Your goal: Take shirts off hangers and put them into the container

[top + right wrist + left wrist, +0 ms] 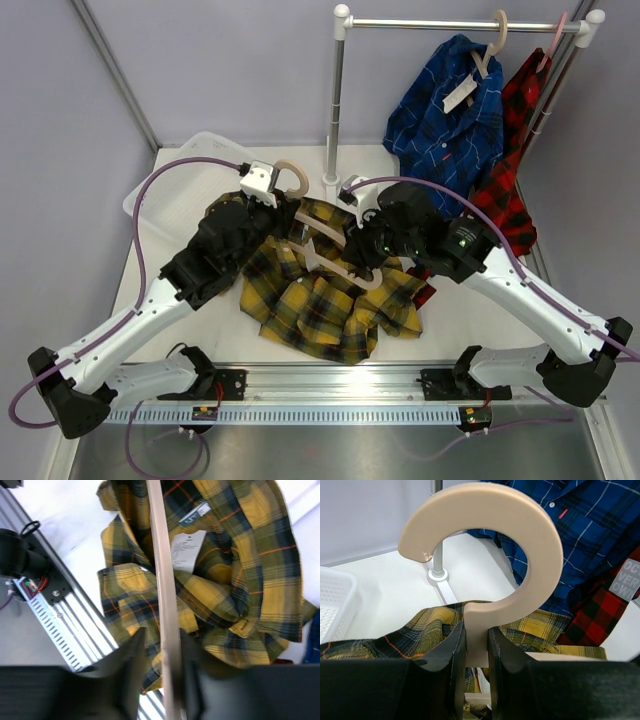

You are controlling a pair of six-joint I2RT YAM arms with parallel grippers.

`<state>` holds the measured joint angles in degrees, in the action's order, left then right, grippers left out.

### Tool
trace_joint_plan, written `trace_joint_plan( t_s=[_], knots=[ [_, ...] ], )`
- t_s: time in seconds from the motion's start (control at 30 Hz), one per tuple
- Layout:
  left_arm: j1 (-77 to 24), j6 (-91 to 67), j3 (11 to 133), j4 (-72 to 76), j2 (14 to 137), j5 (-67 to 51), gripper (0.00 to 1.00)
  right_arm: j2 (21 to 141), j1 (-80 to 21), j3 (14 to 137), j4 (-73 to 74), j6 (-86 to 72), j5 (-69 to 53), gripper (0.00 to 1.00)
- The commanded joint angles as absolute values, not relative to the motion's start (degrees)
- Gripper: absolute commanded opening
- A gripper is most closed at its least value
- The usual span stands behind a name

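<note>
Yellow-and-black shirt [320, 310]: lies crumpled on the counter [230, 338] between the two arms, in front of the rack [335, 100]. Not in the basket. Collar clear of a beige hanger [540, 555] held above the shirt; paper tag and label show inside the collar.

Hanger: stands over the shirt with the hook uppermost, one arm slanting down across the cloth.

Left pincer [476, 630]: narrow, clamped on the hanger's neck just below the hook, a finger pressed to each side.

Right pincer [162, 640]: half closed about the hanger's arm, a finger on each side. Slight gap on one side, so a firm hold cannot be confirmed.

Basket [195, 150]: white, slotted, at the far left of the counter, partly hidden behind the left arm.

Blue shirt [450, 120]: hangs from the rack rail on a second beige hanger [495, 35].

Red-and-black shirt [515, 160]: hangs just beside the blue one, at the rail's right end, on a pinkish hanger [556, 35].
</note>
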<state>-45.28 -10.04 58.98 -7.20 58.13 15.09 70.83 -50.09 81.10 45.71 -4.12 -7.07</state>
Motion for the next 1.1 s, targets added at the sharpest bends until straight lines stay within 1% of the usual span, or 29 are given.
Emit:
trace_joint_plan(
  t_s=[0.0, 0.03, 0.1, 0.13, 0.17, 0.2, 0.23, 0.27, 0.33, 0.4, 0.43, 0.57, 0.63, 0.7, 0.77, 0.83, 0.97, 1.0, 1.07],
  knots=[
    [-45.35, -8.79, 58.89, -2.81, 56.34, 16.7, 0.0, 70.67, -49.83, 82.62, 42.63, -2.02, -12.04, 0.16],
    [-45.35, -8.79, 58.8, -2.99, 56.42, 17.22, 0.0, 70.4, -49.75, 82.36, 42.37, -1.85, -11.95, 0.1],
    [-45.44, -8.53, 58.8, -3.16, 56.34, 17.49, 0.01, 68.83, -49.83, 81.65, 42.45, -1.84, -11.52, 0.0],
    [-45.44, -8.35, 58.89, -3.95, 56.34, 17.58, 0.08, 68.3, -49.83, 81.39, 42.8, -1.58, -10.64, 0.0],
    [-45.35, -8.35, 59.23, -4.48, 56.34, 17.67, 0.19, 67.59, -49.83, 80.86, 43.15, -1.41, -10.29, 0.0],
    [-45.35, -8.35, 59.41, -4.83, 56.34, 17.67, 0.5, 66.28, -49.83, 80.6, 43.68, -1.41, -8.98, 0.0],
    [-45.35, -8.61, 59.5, -5.27, 56.16, 17.93, 0.66, 65.75, -49.83, 80.25, 44.12, -1.49, -8.18, 0.0],
    [-45.35, -8.96, 59.76, -5.53, 55.9, 19.23, 0.77, 65.05, -49.83, 79.64, 44.73, -1.58, -7.65, 0.0],
    [-45.35, -9.49, 59.94, -6.32, 55.64, 22.74, 0.94, 63.46, -49.83, 78.84, 46.66, -1.84, -6.68, 0.0],
    [-45.26, -9.14, 60.29, -7.11, 55.63, 24.69, 0.99, 61.45, -49.83, 76.56, 47.63, -2.63, -5.81, 0.0],
    [-45.35, -8.97, 60.55, -7.29, 55.72, 25.92, 0.99, 60.74, -49.83, 75.68, 47.9, -2.81, -5.63, 0.0],
    [-45.18, -9.14, 60.73, -7.47, 55.63, 26.37, 0.99, 56.78, -49.83, 71.64, 49.57, -4.65, -4.05, 0.0],
    [-45.18, -8.97, 60.73, -7.38, 55.81, 23.92, 0.99, 54.67, -49.83, 70.84, 49.66, -5.18, -2.9, 0.0],
    [-45.18, -9.05, 60.82, -7.47, 55.99, 21.9, 0.96, 53.97, -49.83, 70.84, 49.83, -5.53, -2.2, 0.0],
    [-45.18, -9.4, 61.26, -7.73, 56.16, 18.99, 0.94, 54.05, -49.83, 71.63, 49.92, -5.54, -1.93, 0.0],
    [-45.26, -9.32, 62.48, -8.96, 56.07, 18.02, 0.94, 54.49, -49.83, 72.24, 49.66, -5.45, -1.58, 0.0],
    [-45.18, -7.92, 63.11, -9.14, 53.71, 20.39, 0.99, 56.86, -49.83, 73.47, 49.57, -5.01, -1.67, 0.0],
    [-45.09, -7.48, 63.11, -8.36, 53.27, 19.78, 0.99, 57.3, -49.83, 73.39, 49.22, -4.92, -1.76, 0.0],
    [-45.17, -6.42, 63.11, -7.74, 52.56, 14.78, 0.99, 58.0, -49.92, 73.21, 48.69, -4.92, -1.84, 0.0]
  ],
)
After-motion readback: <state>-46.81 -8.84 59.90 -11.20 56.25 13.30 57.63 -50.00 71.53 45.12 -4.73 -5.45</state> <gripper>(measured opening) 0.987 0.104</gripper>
